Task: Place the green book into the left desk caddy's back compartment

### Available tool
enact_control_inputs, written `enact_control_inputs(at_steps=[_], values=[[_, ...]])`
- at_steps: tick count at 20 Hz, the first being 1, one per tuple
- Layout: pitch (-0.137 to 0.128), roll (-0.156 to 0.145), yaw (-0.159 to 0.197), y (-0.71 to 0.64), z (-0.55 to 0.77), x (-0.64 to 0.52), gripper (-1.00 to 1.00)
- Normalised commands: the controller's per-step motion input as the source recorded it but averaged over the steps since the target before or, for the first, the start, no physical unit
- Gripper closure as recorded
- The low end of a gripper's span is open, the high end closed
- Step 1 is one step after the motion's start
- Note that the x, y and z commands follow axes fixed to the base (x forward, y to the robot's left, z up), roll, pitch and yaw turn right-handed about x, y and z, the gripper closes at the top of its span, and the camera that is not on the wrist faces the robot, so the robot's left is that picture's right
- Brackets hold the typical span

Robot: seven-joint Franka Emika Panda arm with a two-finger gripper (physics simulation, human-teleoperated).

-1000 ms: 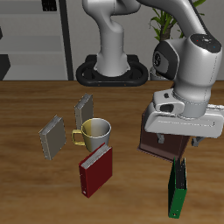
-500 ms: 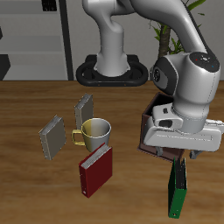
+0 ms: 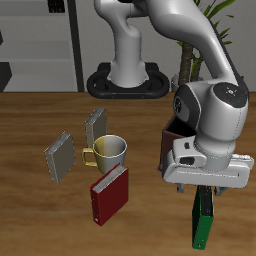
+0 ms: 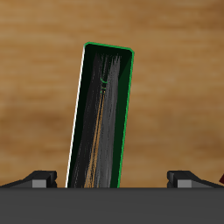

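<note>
Wooden tabletop carries the left desk caddy [image 3: 178,150], mostly hidden behind the arm, with the green book [image 3: 203,220] standing on edge near the front edge. Directly above it hangs the gripper [image 3: 205,190], jaws spread wide, apparently lined up to pinch its top. Both views show the book's upper edge [image 4: 99,118] unclamped between the fingers [image 4: 39,178].
</note>
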Motion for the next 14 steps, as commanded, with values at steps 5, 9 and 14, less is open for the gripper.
enact_control_inputs(at_steps=[5, 9, 14], values=[[0.043, 0.017, -0.003, 0.01, -0.25, 0.08, -1.0], [0.034, 0.009, 0.013, 0.01, -0.25, 0.05, 1.0], [-0.003, 0.006, -0.002, -0.01, 0.01, 0.0, 1.0]])
